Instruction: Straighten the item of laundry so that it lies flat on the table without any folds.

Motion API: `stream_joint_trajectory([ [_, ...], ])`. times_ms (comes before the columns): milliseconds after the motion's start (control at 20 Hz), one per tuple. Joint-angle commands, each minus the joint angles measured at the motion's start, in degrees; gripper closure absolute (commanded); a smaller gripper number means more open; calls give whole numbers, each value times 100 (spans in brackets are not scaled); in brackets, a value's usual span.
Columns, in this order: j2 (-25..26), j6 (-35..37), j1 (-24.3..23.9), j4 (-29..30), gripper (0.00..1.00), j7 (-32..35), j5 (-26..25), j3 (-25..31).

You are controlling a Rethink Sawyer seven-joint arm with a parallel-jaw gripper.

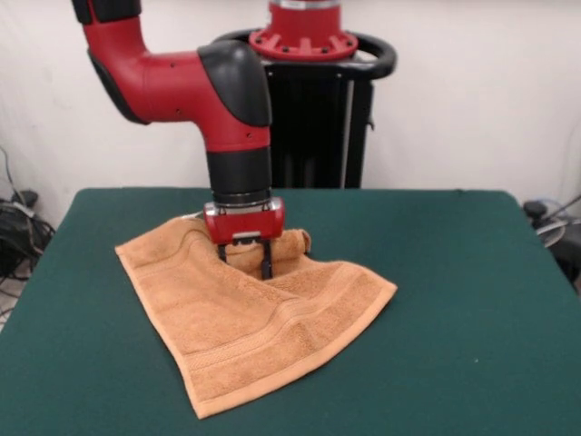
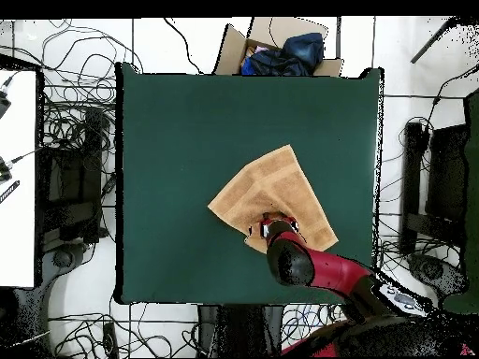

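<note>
The orange-tan towel [image 1: 263, 327] lies near the middle of the green table [image 1: 454, 291]. Most of it is spread out, with border bands along its near edge. Its far corner is bunched into a raised fold under the arm. My gripper [image 1: 244, 261] points down at a slight tilt onto that bunched part. Its two black fingers stand apart, with a ridge of towel between them. In the overhead view the towel [image 2: 281, 187] is a skewed diamond on the table [image 2: 187, 140]. The gripper [image 2: 273, 224] sits at the edge of the towel nearest the robot's base. A white tag shows at the towel's far left edge.
The robot's black pedestal [image 1: 313, 118] stands behind the table's far edge. A cardboard box with dark blue cloth [image 2: 281, 47] sits on the floor beyond the table's other side. Cables and chairs ring the table.
</note>
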Motion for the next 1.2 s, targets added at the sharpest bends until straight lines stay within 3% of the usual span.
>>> stream_joint_trajectory([
  [50, 41, -448, -2, -1070, 0, 926, -40, 458],
  [1200, 27, -392, -65, -1292, 0, 809, -269, 521],
])
